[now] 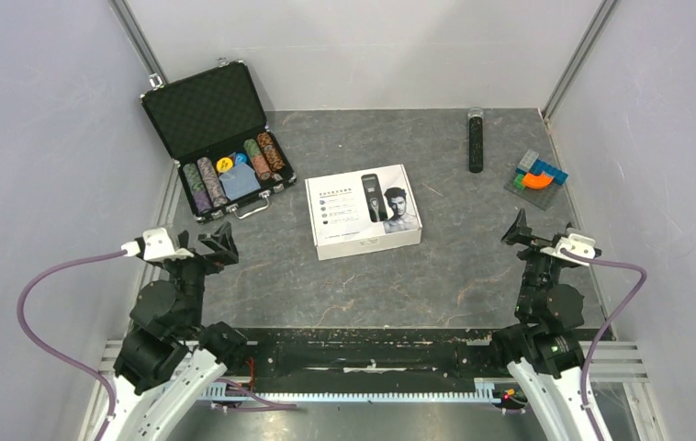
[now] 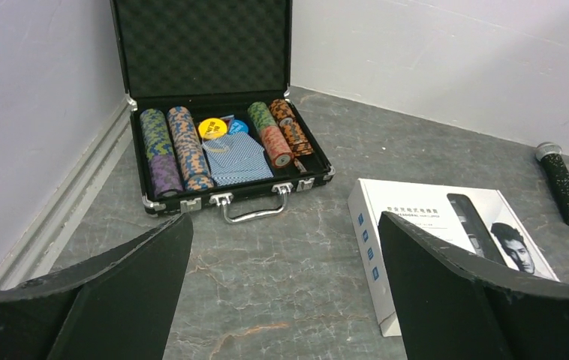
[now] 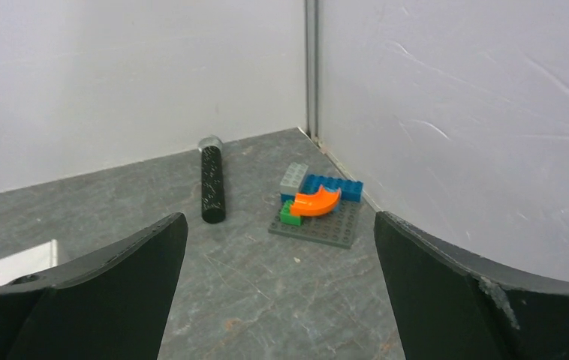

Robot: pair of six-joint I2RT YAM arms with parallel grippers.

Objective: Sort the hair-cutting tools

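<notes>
The hair-cutting tools are out of view. A shut white carton printed with a clipper and a man's face lies flat mid-table, and it also shows in the left wrist view. My left gripper hovers at the near left, open and empty, its jaws framing bare table between the carton and a chip case. Over at the near right, my right gripper is open and empty too, with only table between its jaws.
An open black case with stacks of colourful chips stands at the back left. A black microphone with a silver-grey head lies at the back right. Beside it is a small brick model on a grey plate. Walls close three sides.
</notes>
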